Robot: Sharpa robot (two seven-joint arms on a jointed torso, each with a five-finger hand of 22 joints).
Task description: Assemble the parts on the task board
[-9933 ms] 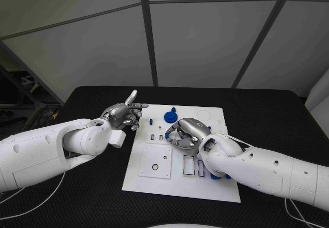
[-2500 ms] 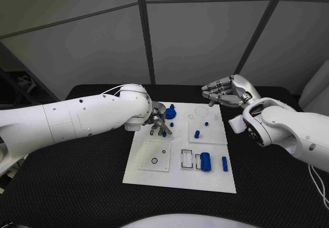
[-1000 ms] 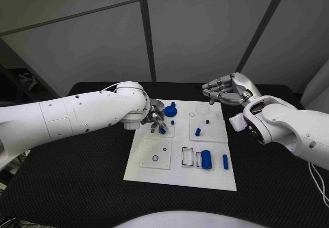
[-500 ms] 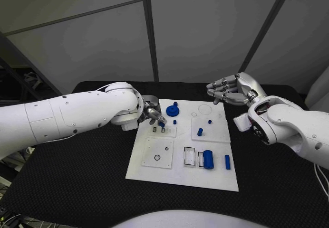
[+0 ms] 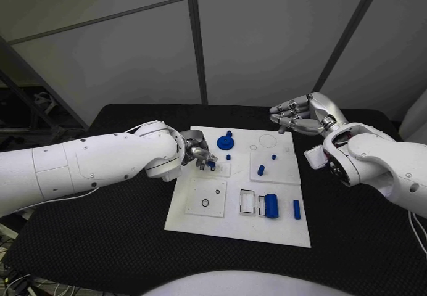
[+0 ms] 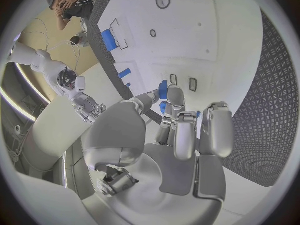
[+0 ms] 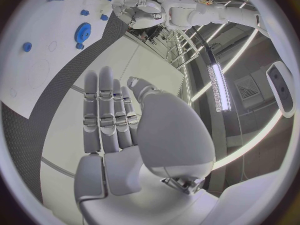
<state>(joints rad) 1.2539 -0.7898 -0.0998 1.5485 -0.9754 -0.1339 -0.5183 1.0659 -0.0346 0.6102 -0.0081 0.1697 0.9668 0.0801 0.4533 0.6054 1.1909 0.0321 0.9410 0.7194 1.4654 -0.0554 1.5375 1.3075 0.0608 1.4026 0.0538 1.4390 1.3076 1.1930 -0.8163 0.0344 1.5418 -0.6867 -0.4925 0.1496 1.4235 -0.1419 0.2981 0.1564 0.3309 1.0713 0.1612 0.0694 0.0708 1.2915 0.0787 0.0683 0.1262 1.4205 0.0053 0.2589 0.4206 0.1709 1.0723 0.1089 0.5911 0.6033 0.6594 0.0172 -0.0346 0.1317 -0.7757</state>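
Note:
The white task board lies mid-table. My left hand hovers low over its far left part and pinches a small blue part between thumb and a finger, just by two small slots. On the board stand a blue gear and short blue pegs. A blue cylinder and a blue bar lie near the front right. My right hand is raised off the board's far right corner, fingers apart, holding nothing.
A square plate with a round hole and an empty rectangular slot sit on the board's near half. Black matting surrounds the board. Grey wall panels rise behind the table's far edge.
Ten seconds ago my right hand was over the board's middle and my left hand off its left edge. Since then the right withdrew and the left moved in; over the last second both barely moved.

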